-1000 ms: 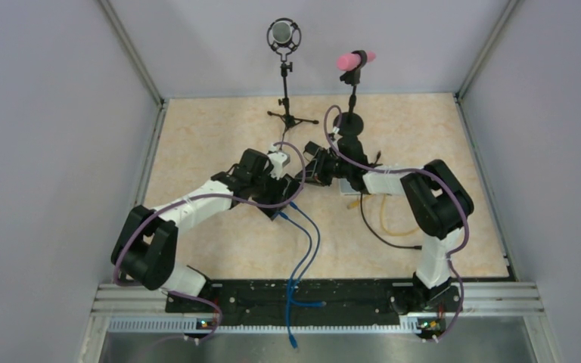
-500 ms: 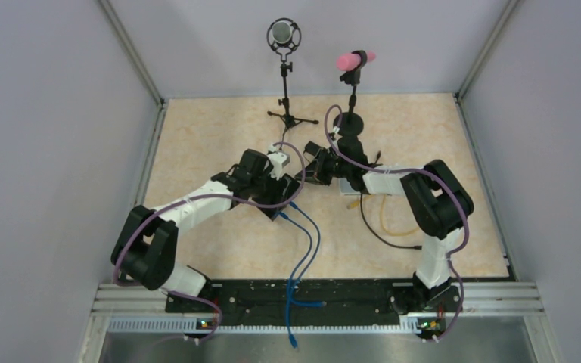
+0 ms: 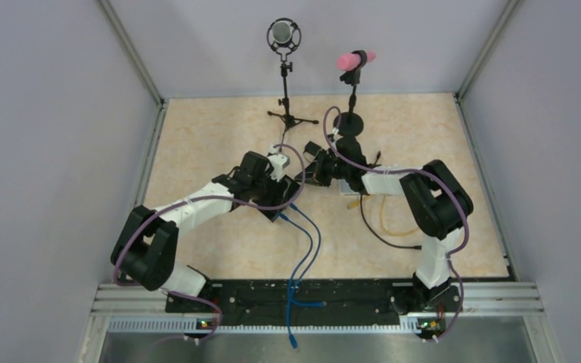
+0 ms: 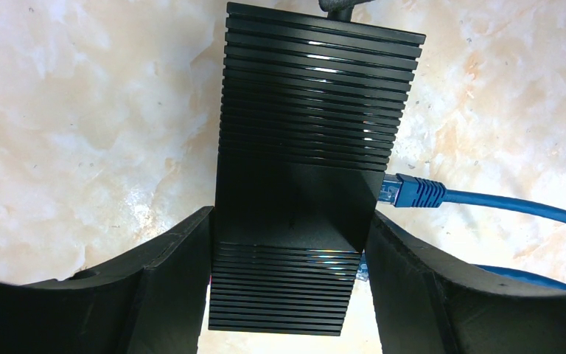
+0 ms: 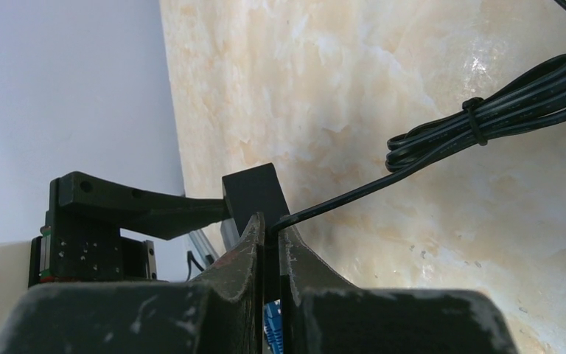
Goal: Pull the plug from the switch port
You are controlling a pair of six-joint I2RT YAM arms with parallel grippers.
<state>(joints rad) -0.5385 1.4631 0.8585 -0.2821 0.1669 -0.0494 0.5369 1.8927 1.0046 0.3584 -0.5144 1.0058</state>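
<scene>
The black ribbed switch (image 4: 313, 110) lies on the marble table, and my left gripper (image 4: 287, 243) is shut on its sides. A blue plug (image 4: 411, 191) sits in a port on its right side. A black plug (image 4: 337, 7) enters its far end. My right gripper (image 5: 271, 228) is shut on that black plug's cable (image 5: 317, 206), right at the switch (image 5: 254, 192). In the top view the left gripper (image 3: 284, 195) and the right gripper (image 3: 308, 172) meet at the switch in the middle of the table.
Blue cables (image 3: 306, 234) run from the switch to the near edge. A coiled black cable (image 5: 501, 103) and a yellow cable (image 3: 389, 223) lie to the right. Two microphone stands (image 3: 284, 76) (image 3: 352, 83) stand at the back.
</scene>
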